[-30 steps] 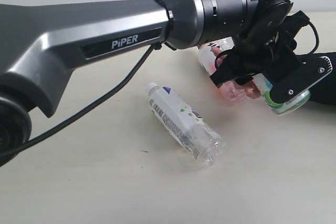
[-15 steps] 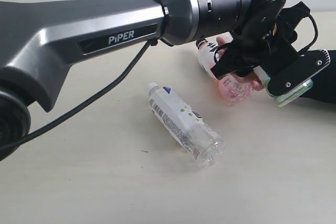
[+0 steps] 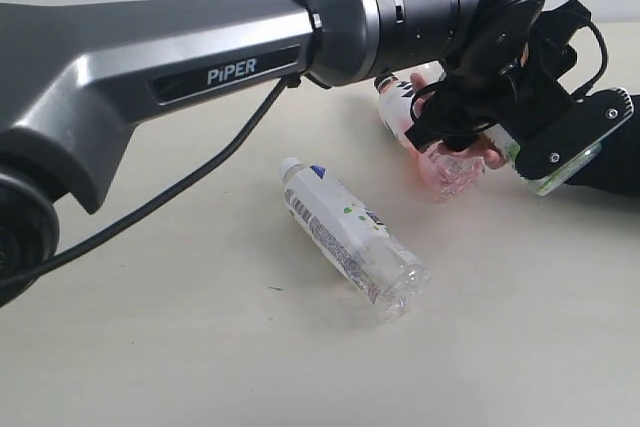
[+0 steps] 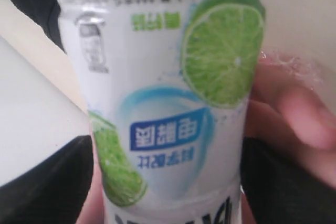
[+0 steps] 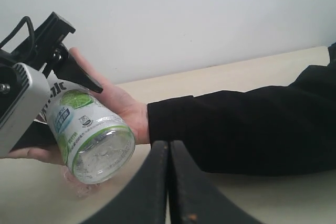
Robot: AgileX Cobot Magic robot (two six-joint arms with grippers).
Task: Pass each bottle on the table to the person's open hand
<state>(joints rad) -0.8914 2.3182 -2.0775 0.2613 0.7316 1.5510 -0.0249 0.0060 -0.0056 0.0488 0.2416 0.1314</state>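
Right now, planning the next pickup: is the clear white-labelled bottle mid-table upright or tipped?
Tipped: the clear white-labelled plastic bottle lies lengthwise on the pale beige tabletop.

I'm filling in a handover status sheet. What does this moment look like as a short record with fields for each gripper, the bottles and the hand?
Left gripper: around the lime-label bottle; gripping or releasing, cannot tell
Lime-label bottle: resting against the person's hand, palm open
Right gripper: shut, holding nothing
On the table: white-label bottle on its side; pink bottle beside the hand
Handover: not yet finished
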